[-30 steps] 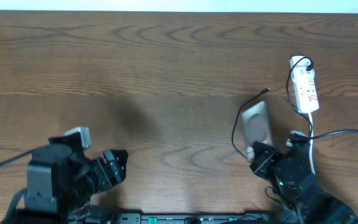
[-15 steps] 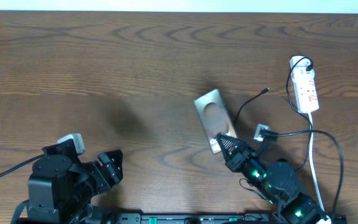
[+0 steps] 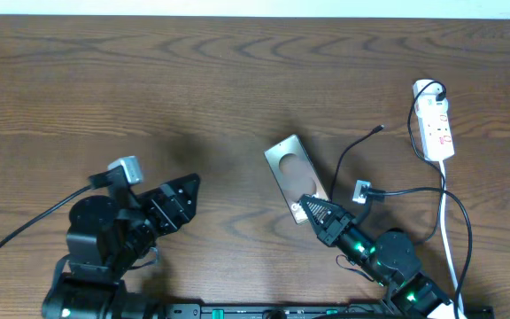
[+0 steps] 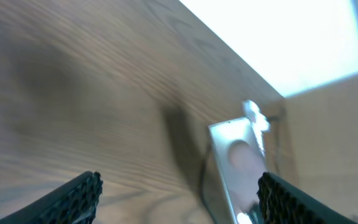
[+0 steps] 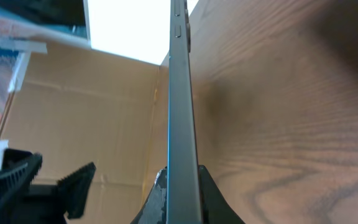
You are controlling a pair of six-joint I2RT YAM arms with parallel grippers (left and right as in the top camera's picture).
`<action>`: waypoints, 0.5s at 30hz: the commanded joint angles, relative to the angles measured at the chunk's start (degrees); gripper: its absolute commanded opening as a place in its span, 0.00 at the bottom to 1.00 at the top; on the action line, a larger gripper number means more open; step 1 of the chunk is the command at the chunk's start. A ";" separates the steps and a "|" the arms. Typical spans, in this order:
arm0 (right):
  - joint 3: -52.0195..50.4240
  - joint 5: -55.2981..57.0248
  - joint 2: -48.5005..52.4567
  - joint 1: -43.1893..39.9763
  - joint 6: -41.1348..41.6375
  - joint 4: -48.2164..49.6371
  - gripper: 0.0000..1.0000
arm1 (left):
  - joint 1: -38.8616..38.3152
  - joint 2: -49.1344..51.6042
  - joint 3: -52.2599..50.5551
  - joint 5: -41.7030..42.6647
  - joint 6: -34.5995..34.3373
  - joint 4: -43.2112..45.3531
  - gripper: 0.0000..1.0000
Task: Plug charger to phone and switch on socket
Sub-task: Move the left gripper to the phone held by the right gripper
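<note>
From overhead, the right gripper [image 3: 319, 213] was clamped on the near end of the phone [image 3: 296, 173]. The phone was a flat grey metal rectangle with an oval mark, held at an angle right of centre above the dark wood-grain table [image 3: 237, 80]. The charger [image 3: 348, 152], a thin black cable, curved just right of the phone, its small tip [image 3: 380, 129] free and apart from it. The socket [image 3: 435, 124], a narrow white plastic strip with red marks, lay far right, well apart. The left gripper [image 3: 177, 199] was at near left, empty. The step in hand seemed to be steadying the phone. The next move likely called for the left gripper to fetch the tip and line it up with the port, leaving the socket switch for after. In the left wrist view, the ribbed black fingers [image 4: 73, 196] stood wide apart, with the phone [image 4: 235, 158] ahead at right. In the right wrist view, the phone [image 5: 179, 93] showed edge-on as a slim smooth metal band with side buttons, pinched between the fingers [image 5: 155, 205].
</note>
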 commanded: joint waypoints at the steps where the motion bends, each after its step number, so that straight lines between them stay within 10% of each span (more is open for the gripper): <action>1: 0.76 -2.54 2.01 -2.10 1.16 3.78 0.01 | 0.15 0.35 -3.52 8.79 -4.85 4.26 0.82; 15: 0.76 -14.51 20.24 -6.23 5.73 31.04 0.01 | 0.13 8.83 -10.62 26.45 -13.33 28.09 0.82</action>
